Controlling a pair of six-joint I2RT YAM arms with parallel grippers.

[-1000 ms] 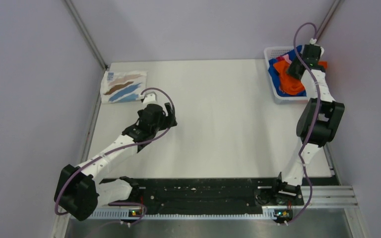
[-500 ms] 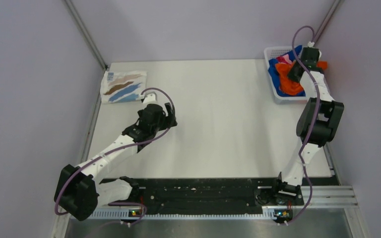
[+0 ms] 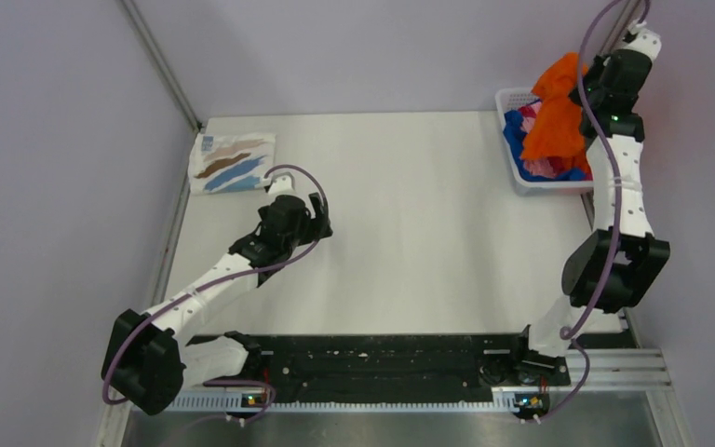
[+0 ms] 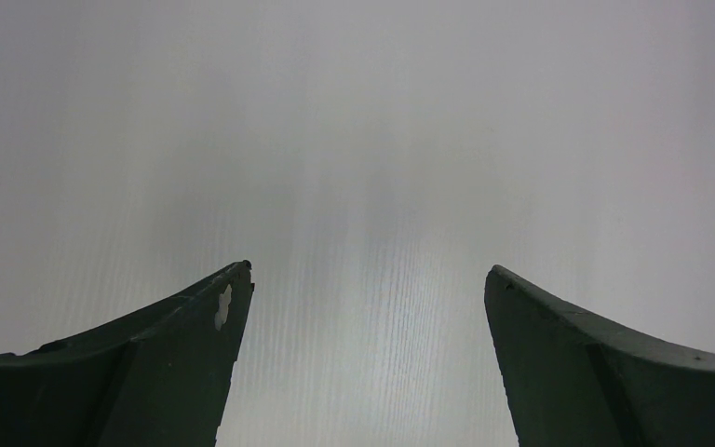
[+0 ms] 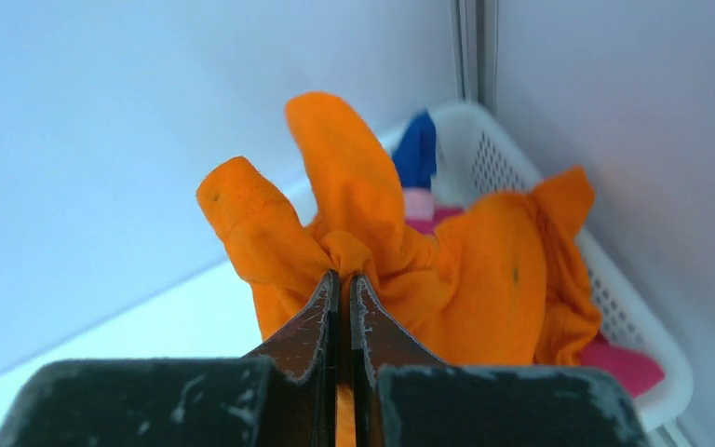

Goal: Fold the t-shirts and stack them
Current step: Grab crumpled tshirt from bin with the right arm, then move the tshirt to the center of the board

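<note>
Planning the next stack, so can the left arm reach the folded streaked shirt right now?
Probably yes: the left gripper is open and empty, near the streaked shirt, with only bare table between.

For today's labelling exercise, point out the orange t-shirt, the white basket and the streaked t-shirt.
orange t-shirt (image 3: 559,121), top view, hanging cloth's middle.
white basket (image 3: 512,96), top view, far-left corner.
streaked t-shirt (image 3: 233,161), top view, centre.

Top cam looks down on the whole table (image 3: 410,214), left wrist cam sits close over it, right wrist's tight on the basket (image 5: 498,163).
</note>
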